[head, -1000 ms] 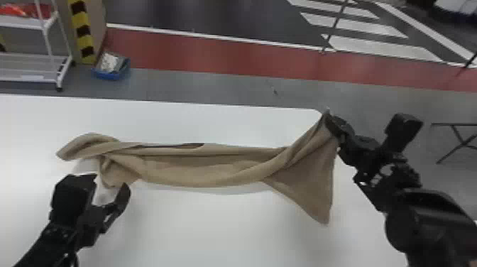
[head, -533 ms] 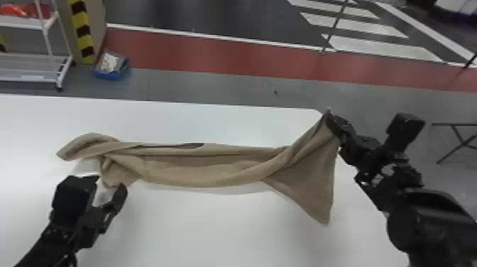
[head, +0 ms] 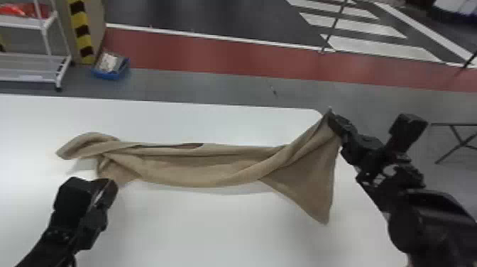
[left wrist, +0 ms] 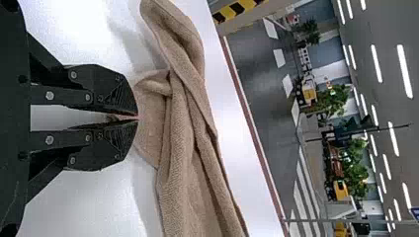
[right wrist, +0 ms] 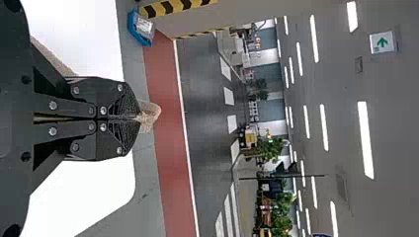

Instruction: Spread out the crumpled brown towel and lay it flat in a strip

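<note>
One left gripper (head: 110, 181), now closed, beside brown towel (head: 213, 168)

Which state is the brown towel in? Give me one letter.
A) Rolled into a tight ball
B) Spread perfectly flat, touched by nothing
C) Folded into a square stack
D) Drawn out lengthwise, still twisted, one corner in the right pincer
D: the brown towel runs long across the white table with overlapping twisted folds, and the right pincer is closed on its corner.
</note>
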You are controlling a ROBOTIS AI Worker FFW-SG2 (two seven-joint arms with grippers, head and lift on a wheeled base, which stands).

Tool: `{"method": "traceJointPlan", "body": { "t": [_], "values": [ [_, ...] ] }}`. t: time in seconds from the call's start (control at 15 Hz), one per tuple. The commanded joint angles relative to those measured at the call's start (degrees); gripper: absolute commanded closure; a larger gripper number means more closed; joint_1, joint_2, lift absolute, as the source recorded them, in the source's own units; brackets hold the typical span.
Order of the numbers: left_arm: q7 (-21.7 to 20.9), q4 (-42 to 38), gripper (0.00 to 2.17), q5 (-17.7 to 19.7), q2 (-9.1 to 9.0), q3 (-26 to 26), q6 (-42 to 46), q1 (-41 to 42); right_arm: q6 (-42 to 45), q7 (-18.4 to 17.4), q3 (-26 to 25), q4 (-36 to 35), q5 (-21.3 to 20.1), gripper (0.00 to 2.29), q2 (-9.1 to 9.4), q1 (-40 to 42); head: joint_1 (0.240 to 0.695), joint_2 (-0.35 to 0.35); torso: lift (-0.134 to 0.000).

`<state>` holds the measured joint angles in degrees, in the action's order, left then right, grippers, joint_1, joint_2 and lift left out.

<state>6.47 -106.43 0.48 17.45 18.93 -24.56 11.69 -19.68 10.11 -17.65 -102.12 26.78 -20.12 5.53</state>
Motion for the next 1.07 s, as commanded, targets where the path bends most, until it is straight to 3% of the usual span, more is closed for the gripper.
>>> {"method": "traceJointPlan", "body": {
  "t": [0.0, 0.07, 0.13, 0.2, 0.27, 0.33, 0.4, 0.6, 1.0],
  "values": [
    [-0.06, -0.35, 1.00, -0.39, 0.12, 0.05, -1.24, 0.26, 0.03, 0.17, -0.19, -0.19, 0.29, 1.42, 0.08, 0.10, 0.695, -0.277, -0.124],
    [1.00, -1.06, 1.32, -0.39, 0.21, -0.03, -0.36, 0.53, 0.21, 0.26, -0.28, -0.37, 0.38, 1.42, 0.08, 0.18, 0.695, -0.277, -0.124],
    [2.05, -2.11, 1.50, -0.21, 0.04, -0.47, -0.01, 0.88, 0.03, 0.26, -0.28, -0.54, 0.38, 1.42, 0.08, 0.18, 0.695, -0.277, -0.124],
    [2.05, -2.99, 1.50, -0.12, 0.21, -0.56, -0.18, 1.05, 0.21, 0.26, -0.28, -0.54, 0.38, 1.42, 0.08, 0.27, 0.695, -0.272, -0.124],
    [2.49, -3.25, 1.34, -0.21, 0.21, -0.74, -0.01, 1.32, 0.21, 0.26, -0.28, -0.45, 0.38, 1.42, 0.08, 0.27, 0.695, -0.271, -0.124],
    [2.93, -3.25, 0.75, -0.30, 0.30, -0.74, 0.87, 1.40, 0.21, 0.26, -0.36, -0.45, 0.38, 1.42, 0.08, 0.27, 0.695, -0.270, -0.124],
    [2.84, -3.25, 0.30, -0.30, 0.30, -0.65, 0.87, 1.40, 0.21, 0.26, -0.36, -0.45, 0.38, 1.42, 0.17, 0.27, 0.695, -0.269, -0.124],
    [1.79, -2.81, 0.22, -0.12, 0.30, -0.38, 0.52, 1.49, 0.21, 0.26, -0.45, -0.45, 0.38, 1.42, 0.17, 0.36, 0.695, -0.270, -0.124],
    [-0.06, -1.14, 0.34, -0.12, -0.05, -0.38, -1.24, 0.26, 0.21, 0.26, -0.45, -0.54, 0.46, 1.42, 0.17, 0.45, 0.695, -0.277, -0.124]
  ]
}}
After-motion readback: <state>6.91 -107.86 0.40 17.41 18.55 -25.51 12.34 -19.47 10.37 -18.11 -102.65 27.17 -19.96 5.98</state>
